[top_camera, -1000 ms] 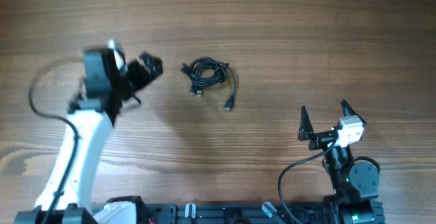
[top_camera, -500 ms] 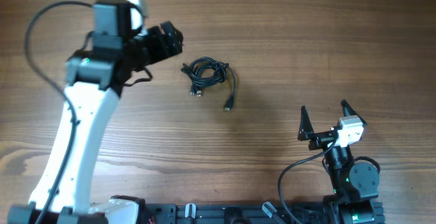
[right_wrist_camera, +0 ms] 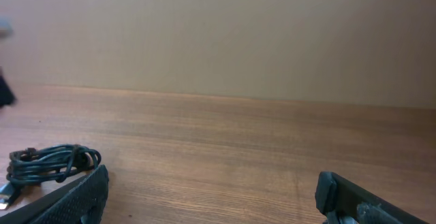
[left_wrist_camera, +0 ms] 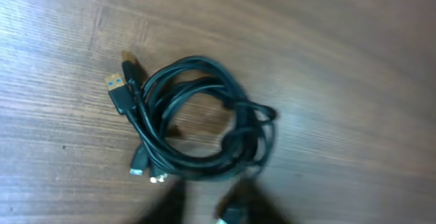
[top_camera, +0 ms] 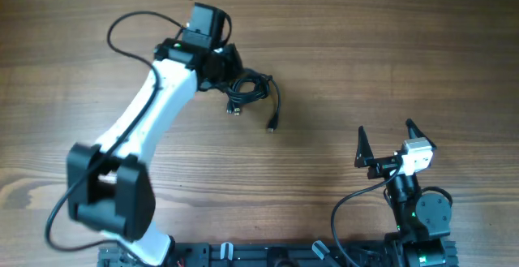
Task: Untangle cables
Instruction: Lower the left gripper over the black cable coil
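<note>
The cables [top_camera: 250,88] lie as a small knotted black bundle on the wooden table, with one loose end running to a plug [top_camera: 272,126]. In the left wrist view the bundle [left_wrist_camera: 197,125] fills the middle, its plugs [left_wrist_camera: 117,91] sticking out at the left. My left gripper [top_camera: 229,69] hangs over the bundle's left edge. Its blurred fingers [left_wrist_camera: 170,207] stand apart just below the coil, and they hold nothing. My right gripper [top_camera: 386,133] is open wide near the front right, far from the cables [right_wrist_camera: 51,163], with bare wood between its fingers [right_wrist_camera: 75,197].
The left arm's white link [top_camera: 138,117] crosses the table's left half from its base at the front. A black wire [top_camera: 130,23] loops off that arm. The right arm's base [top_camera: 418,214] stands at the front right edge.
My left arm has swung right and away from the front, coming over the cable bundle. Its jaws have narrowed. The right arm and the cables have not moved.
</note>
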Available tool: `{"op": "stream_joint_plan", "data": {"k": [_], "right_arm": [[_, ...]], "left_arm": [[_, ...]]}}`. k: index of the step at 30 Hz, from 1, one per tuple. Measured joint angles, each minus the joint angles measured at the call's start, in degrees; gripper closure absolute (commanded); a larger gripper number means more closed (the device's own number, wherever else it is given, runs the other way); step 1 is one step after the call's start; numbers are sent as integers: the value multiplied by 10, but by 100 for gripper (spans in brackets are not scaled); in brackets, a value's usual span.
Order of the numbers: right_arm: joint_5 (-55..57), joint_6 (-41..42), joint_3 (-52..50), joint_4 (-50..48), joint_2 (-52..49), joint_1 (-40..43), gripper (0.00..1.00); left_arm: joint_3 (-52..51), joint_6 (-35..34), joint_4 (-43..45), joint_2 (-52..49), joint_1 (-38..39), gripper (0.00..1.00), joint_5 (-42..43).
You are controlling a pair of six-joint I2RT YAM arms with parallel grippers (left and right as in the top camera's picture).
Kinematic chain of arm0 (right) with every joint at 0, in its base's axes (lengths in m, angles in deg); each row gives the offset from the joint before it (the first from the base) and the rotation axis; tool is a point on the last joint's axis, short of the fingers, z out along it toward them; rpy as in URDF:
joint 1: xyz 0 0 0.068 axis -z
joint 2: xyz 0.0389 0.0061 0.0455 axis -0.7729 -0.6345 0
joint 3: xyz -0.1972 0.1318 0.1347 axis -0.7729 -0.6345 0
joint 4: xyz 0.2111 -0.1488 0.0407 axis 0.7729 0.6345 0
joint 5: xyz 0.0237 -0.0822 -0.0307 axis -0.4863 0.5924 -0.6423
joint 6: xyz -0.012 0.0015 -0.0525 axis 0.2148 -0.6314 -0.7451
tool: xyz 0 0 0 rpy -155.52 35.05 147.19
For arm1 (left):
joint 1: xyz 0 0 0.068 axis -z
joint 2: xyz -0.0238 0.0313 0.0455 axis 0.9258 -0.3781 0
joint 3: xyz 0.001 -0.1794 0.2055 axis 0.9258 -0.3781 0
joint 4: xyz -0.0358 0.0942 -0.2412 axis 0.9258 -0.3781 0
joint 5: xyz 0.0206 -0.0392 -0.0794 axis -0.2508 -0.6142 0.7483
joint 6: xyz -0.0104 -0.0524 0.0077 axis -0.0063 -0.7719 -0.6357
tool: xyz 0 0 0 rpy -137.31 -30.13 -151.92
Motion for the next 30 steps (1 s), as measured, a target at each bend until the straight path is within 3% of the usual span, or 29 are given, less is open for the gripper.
{"op": "stream_joint_plan", "data": {"k": [1, 2, 30], "right_arm": [[0, 0, 0, 0, 0, 0, 0], [0, 0, 0, 0, 0, 0, 0], [0, 0, 0, 0, 0, 0, 0]], "left_arm": [[0, -4, 0, -10, 2, 34, -2], [0, -10, 0, -21, 3, 0, -4], [0, -25, -7, -42, 5, 0, -10]]}}
